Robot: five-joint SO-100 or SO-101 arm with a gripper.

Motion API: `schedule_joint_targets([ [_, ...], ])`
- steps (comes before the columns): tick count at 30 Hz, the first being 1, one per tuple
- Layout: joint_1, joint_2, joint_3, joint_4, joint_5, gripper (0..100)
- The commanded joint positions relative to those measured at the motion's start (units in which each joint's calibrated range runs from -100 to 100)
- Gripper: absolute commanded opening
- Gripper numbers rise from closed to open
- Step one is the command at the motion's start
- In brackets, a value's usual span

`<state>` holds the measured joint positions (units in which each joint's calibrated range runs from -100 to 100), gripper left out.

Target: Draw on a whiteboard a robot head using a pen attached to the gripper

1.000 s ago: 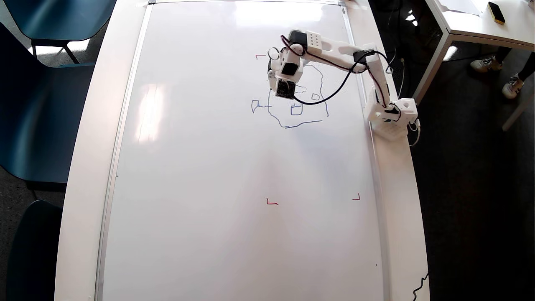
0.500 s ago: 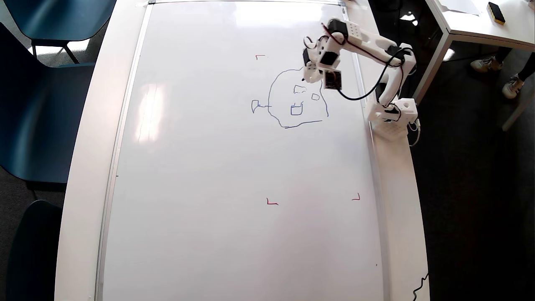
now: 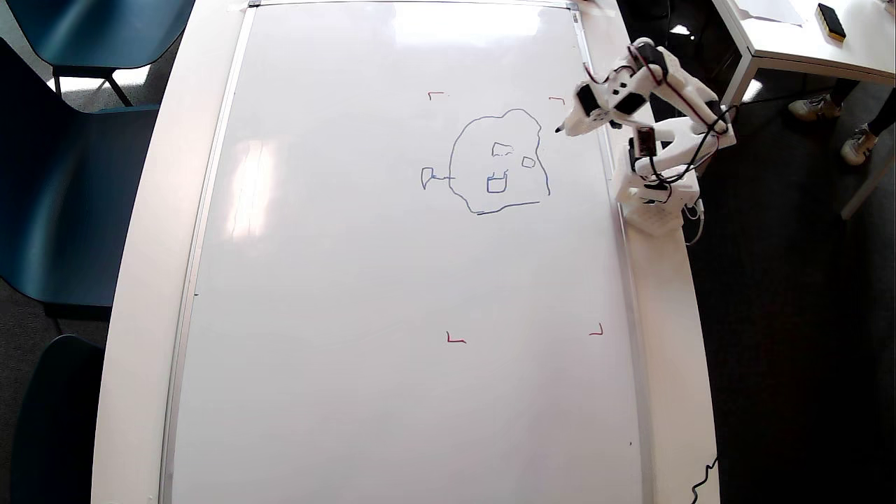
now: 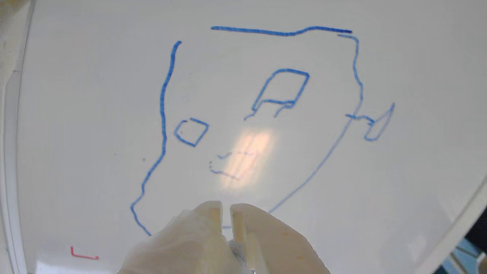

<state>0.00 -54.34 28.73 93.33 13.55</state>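
Note:
The whiteboard (image 3: pixel 350 280) fills most of the overhead view. On its upper right part is the robot head (image 3: pixel 451 164), a thin blue wobbly outline with small squarish eyes, a square mouth and a stub on its left side. The gripper (image 3: pixel 568 126) is pulled back near the board's right frame, just right of the drawing's top. The pen (image 3: pixel 559 129) shows as a small dark tip sticking out of it toward the drawing. In the wrist view the gripper (image 4: pixel 226 209) enters from the bottom, jaws almost together, above the whiteboard (image 4: pixel 76 114) and the robot head (image 4: pixel 163 114). There the pen's tip is hidden.
The arm's square base (image 3: pixel 658 203) stands on the white table rim at the right. Red corner marks (image 3: pixel 455 339) frame an area on the board. Blue chairs (image 3: pixel 70 175) stand to the left. Another table (image 3: pixel 805 49) and a person's shoes (image 3: pixel 812 106) are at the upper right.
The arm has swung right and folded back toward its base, off the drawing. The whole robot head now lies uncovered.

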Motion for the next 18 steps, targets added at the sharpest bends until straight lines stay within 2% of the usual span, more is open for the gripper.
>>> schedule_joint_targets([
  [1,0.0,-12.3,5.9,-0.3,0.5,1],
  [8,0.2,-27.5,19.0,-8.9,0.3,1],
  [18,-0.4,-40.5,39.9,-38.5,0.2,1],
])
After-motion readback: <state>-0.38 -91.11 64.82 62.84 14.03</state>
